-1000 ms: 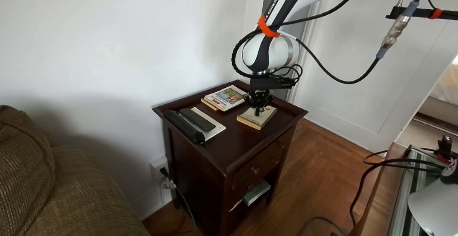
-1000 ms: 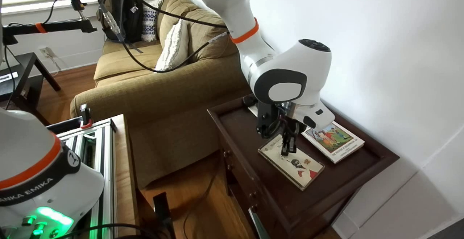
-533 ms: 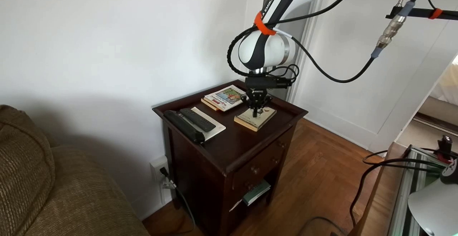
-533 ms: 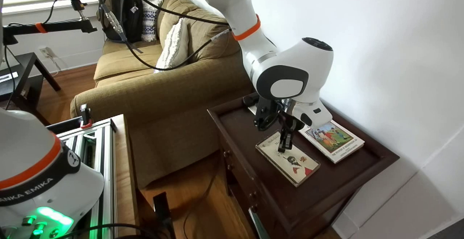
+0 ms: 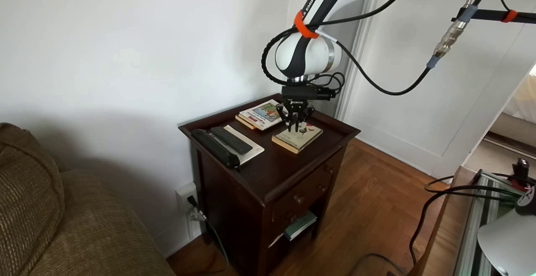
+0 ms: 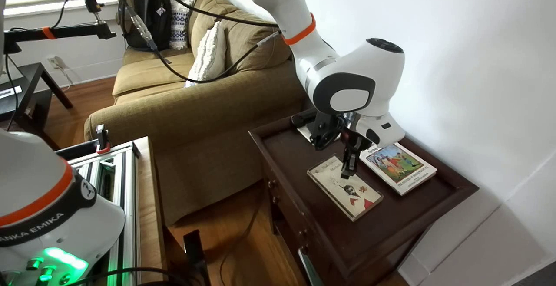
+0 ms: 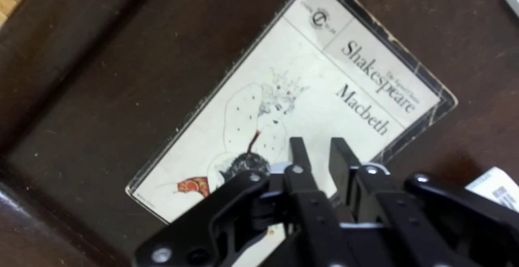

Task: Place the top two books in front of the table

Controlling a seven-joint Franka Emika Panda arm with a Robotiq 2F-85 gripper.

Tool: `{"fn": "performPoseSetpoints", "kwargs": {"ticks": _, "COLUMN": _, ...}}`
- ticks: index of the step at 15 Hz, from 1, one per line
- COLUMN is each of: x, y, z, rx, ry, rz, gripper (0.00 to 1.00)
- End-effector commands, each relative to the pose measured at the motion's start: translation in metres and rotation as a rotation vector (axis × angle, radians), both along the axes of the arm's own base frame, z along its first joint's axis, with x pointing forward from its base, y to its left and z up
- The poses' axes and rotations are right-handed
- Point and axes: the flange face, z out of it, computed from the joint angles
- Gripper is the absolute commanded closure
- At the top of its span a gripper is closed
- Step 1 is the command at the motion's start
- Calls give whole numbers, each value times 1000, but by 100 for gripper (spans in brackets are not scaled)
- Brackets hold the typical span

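The jaws of our gripper (image 7: 319, 143) stand narrowly parted, holding nothing, above Macbeth (image 7: 316, 97), which lies flat on the table (image 5: 268, 169), toward its front. We judge it perhaps already placed, leaving the illustrated book (image 6: 397, 168) behind it to move; our arm (image 6: 352, 82) reaches over, bent downward.

In the wrist view, the pincer (image 7: 317, 143) hides part of the Macbeth book (image 7: 300, 101) from us, the lower edge cuts off one corner of that book, and we cannot read its finest print. A pale corner (image 7: 488, 186) runs out at the right, its marking blurred. In an exterior view, we lose a foot of the counter (image 5: 272, 167) and much of the sofa (image 5: 96, 209); in both exterior views, the top edge crops the arm (image 6: 362, 67).
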Motion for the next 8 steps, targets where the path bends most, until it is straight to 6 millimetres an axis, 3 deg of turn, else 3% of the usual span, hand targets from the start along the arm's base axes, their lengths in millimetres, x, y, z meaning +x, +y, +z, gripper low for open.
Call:
{"fn": "performPoseSetpoints", "kwargs": {"ticks": 1, "x": 19, "y": 2, "z": 25, "rx": -36, "ry": -82, "rz": 33, "gripper": 44}}
{"fn": "performPoseSetpoints", "kwargs": {"ticks": 6, "x": 34, "y": 23, "z": 45, "rx": -86, "ry": -118, "rz": 187, "gripper": 7}}
{"fn": "performPoseSetpoints", "kwargs": {"ticks": 8, "x": 36, "y": 37, "z": 45, "rx": -125, "ry": -118, "rz": 284, "gripper": 0}}
